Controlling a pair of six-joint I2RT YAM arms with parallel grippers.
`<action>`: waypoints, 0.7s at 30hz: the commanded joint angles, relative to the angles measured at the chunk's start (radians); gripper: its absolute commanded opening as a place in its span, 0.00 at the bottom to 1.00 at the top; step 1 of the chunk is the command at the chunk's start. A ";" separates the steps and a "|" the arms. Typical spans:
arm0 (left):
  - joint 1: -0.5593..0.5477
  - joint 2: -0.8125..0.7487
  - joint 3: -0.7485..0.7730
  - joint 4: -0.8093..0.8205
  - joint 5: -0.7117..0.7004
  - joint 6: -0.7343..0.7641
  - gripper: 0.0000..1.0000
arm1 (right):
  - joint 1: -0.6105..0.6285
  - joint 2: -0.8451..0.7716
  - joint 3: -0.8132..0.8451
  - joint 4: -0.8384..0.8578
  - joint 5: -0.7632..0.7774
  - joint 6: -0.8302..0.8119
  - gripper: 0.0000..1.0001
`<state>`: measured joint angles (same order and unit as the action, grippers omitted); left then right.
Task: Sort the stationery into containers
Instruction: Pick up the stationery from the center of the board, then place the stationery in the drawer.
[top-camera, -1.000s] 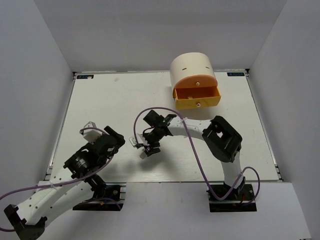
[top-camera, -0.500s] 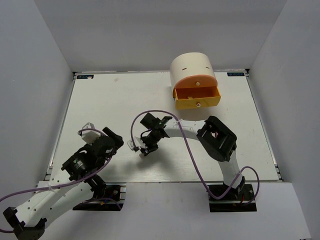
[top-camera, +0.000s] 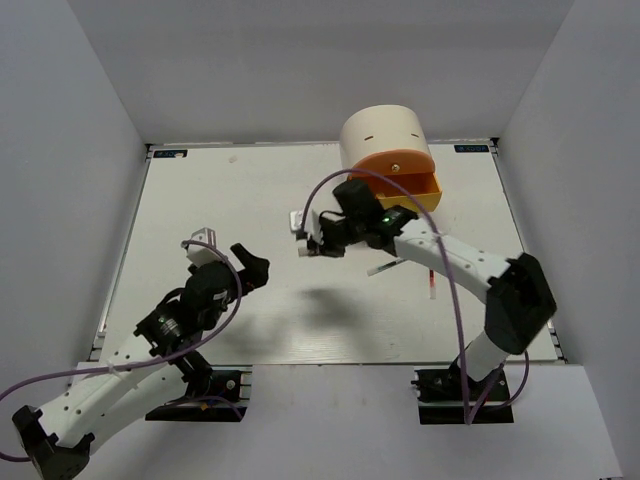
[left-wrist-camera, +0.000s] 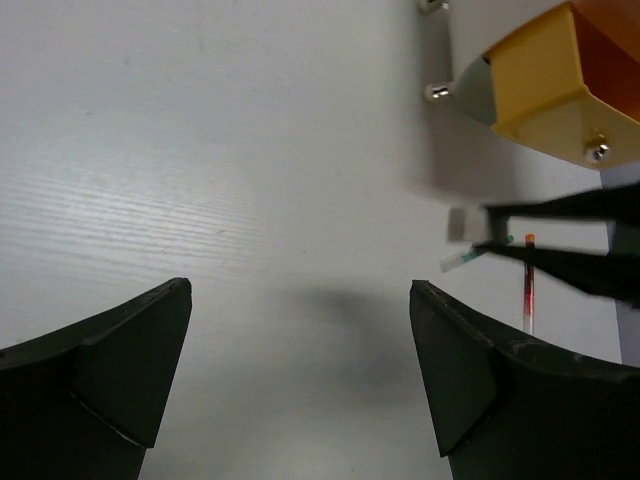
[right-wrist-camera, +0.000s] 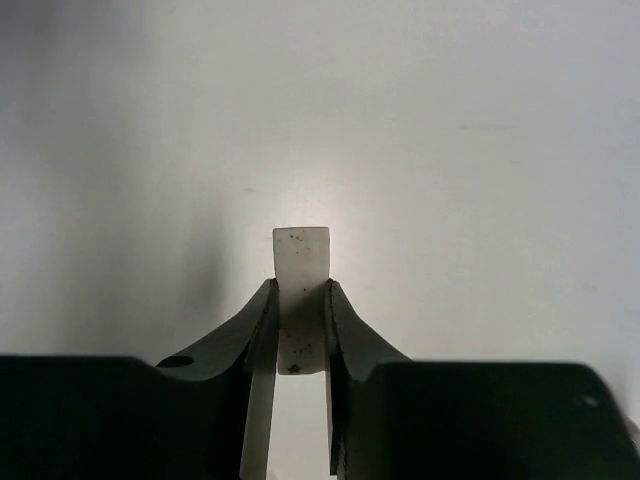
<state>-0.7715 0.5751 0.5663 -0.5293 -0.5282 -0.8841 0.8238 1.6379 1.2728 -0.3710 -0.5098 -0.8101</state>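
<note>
A beige eraser (right-wrist-camera: 301, 262) stands upright between the fingers of my right gripper (right-wrist-camera: 300, 287), which is shut on it above the white table. In the top view my right gripper (top-camera: 305, 245) hangs left of the cream drawer unit (top-camera: 383, 130), whose yellow-fronted drawer (top-camera: 428, 187) is pulled out. The left wrist view shows the same eraser (left-wrist-camera: 458, 223) at those fingertips. A thin green pen (top-camera: 383, 266) and a thin red pen (top-camera: 431, 286) lie under the right arm. My left gripper (top-camera: 250, 268) is open and holds nothing.
The left wrist view shows the open drawer (left-wrist-camera: 560, 95) and small metal knobs (left-wrist-camera: 437, 93) at the upper right. Grey walls enclose the table (top-camera: 220, 200) on three sides. The right forearm and its purple cable (top-camera: 450, 300) span the table's right half.
My right gripper closed on the eraser, lifted it off the table and carried it up and right toward the drawer unit. The left arm shifted slightly forward and right.
</note>
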 joint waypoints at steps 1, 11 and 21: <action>0.001 0.046 -0.022 0.213 0.117 0.152 0.99 | -0.055 -0.110 -0.012 0.130 0.057 0.152 0.00; 0.001 0.333 0.063 0.362 0.319 0.289 0.99 | -0.231 -0.254 -0.107 0.297 0.286 0.143 0.00; 0.001 0.482 0.082 0.477 0.395 0.307 0.99 | -0.377 -0.314 -0.156 0.316 0.294 0.118 0.00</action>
<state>-0.7715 1.0359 0.6033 -0.1135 -0.1799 -0.5941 0.4656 1.3621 1.1233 -0.1158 -0.2260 -0.6838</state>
